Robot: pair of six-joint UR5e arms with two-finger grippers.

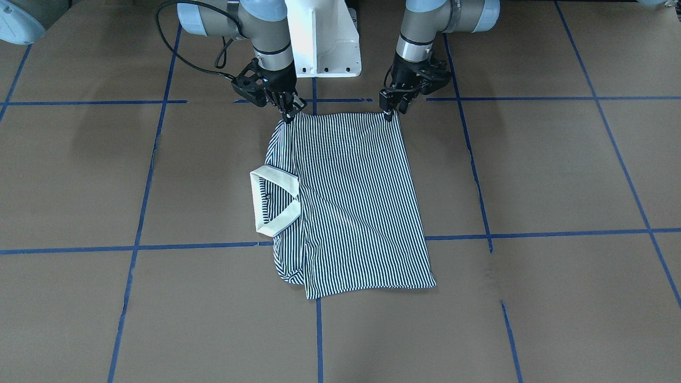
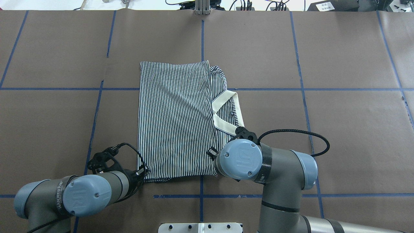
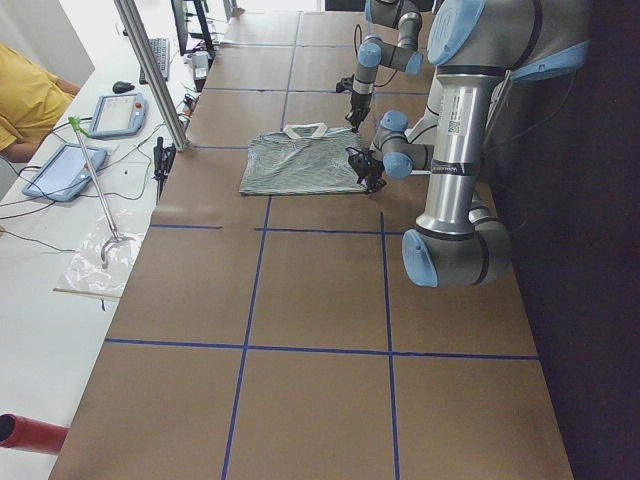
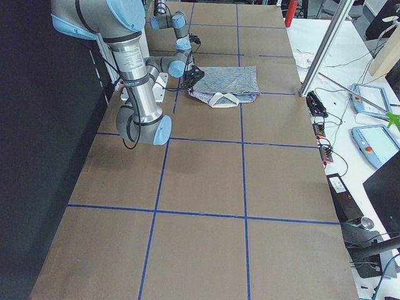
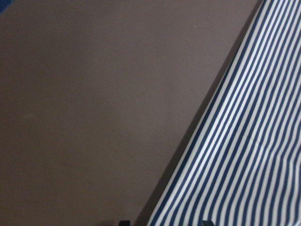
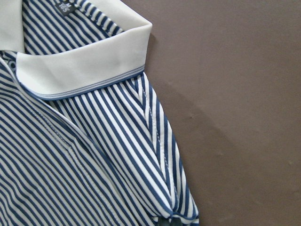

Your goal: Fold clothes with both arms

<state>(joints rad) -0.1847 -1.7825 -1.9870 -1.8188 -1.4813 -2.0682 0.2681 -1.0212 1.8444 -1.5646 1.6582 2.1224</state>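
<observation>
The clothes, one navy-and-white striped polo shirt (image 1: 351, 202) (image 2: 174, 119), lie flat on the brown table with the sleeves tucked in. Its cream collar (image 1: 271, 202) (image 2: 228, 111) (image 6: 80, 66) points toward the robot's right. Both arms reach down to the shirt's edge nearest the robot. My left gripper (image 1: 391, 113) (image 2: 143, 171) sits at the hem corner. In the left wrist view its two fingertips stand apart with the shirt's edge between them. My right gripper (image 1: 290, 114) (image 6: 164, 223) pinches the shoulder corner below the collar. The right wrist hides it in the overhead view.
The white pedestal base (image 1: 324, 37) stands just behind the shirt. Blue tape lines (image 1: 319, 340) grid the brown table. A side bench with tablets (image 3: 70, 170), a metal post (image 3: 150, 70) and a person in a yellow top (image 3: 25, 100) lies beyond the far table edge.
</observation>
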